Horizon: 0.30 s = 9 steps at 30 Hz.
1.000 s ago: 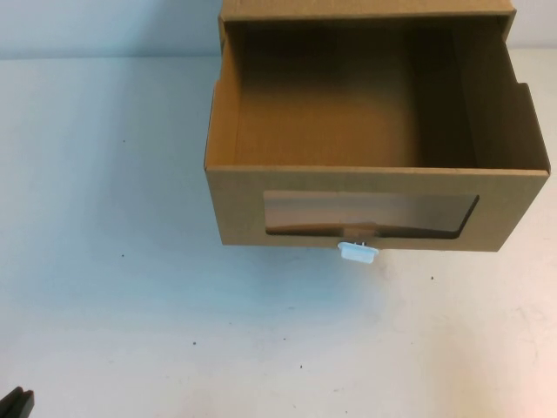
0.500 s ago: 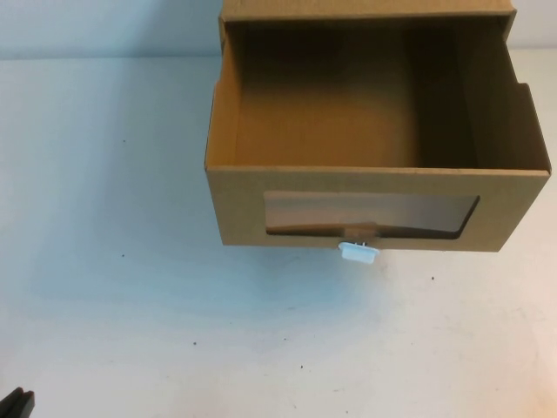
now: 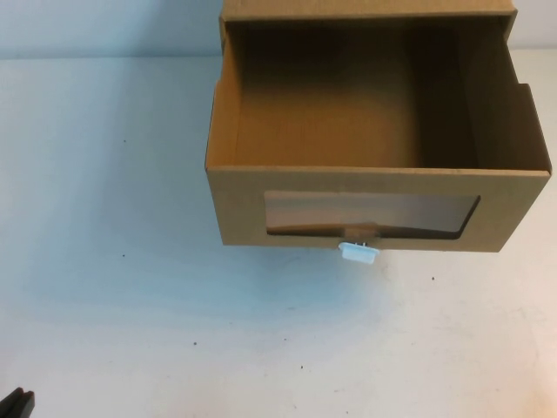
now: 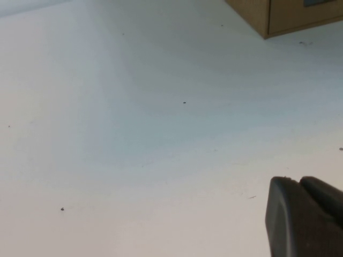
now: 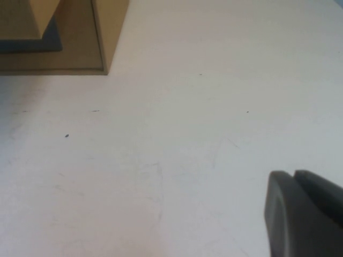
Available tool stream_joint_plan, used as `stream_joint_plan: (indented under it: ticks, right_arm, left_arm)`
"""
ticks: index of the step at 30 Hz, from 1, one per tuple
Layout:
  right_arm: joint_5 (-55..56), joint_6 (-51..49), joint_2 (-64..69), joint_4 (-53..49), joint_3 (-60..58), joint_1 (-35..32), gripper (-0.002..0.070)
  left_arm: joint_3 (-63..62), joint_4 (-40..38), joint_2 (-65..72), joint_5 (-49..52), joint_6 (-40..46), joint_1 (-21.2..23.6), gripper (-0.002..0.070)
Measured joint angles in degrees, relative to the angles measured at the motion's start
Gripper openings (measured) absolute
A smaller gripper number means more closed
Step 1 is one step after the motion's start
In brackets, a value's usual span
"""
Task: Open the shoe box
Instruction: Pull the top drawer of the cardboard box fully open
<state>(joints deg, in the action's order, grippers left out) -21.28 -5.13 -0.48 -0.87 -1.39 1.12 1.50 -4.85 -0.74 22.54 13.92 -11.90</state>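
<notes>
The shoe box (image 3: pixel 374 131) sat on the white desk (image 3: pixel 130 305). Its drawer (image 3: pixel 235 213) was slid out of the sleeve toward the robot. The drawer's front had a clear window (image 3: pixel 370 212) with a pale blue tab (image 3: pixel 358 252) below it. The left tool (image 4: pixel 300 184) hung low, well apart from the box, off its front left corner, fingers together on nothing. The right tool (image 5: pixel 295 179) hung off the front right corner, fingers likewise together.

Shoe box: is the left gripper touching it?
Apart. High view: left gripper sits at the near-left edge, bare table between it and the shoe box. Right gripper, shut, is clear too.
</notes>
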Motion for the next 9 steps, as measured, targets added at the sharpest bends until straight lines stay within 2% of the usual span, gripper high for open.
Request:
stream_joint_plan:
  ticks: [9]
  right_arm:
    - [0.0, 0.0, 0.0, 0.1, 0.0, 0.0, -0.0013]
  left_arm:
    - [0.0, 0.2, 0.0, 0.0, 0.0, 0.0, -0.0006]
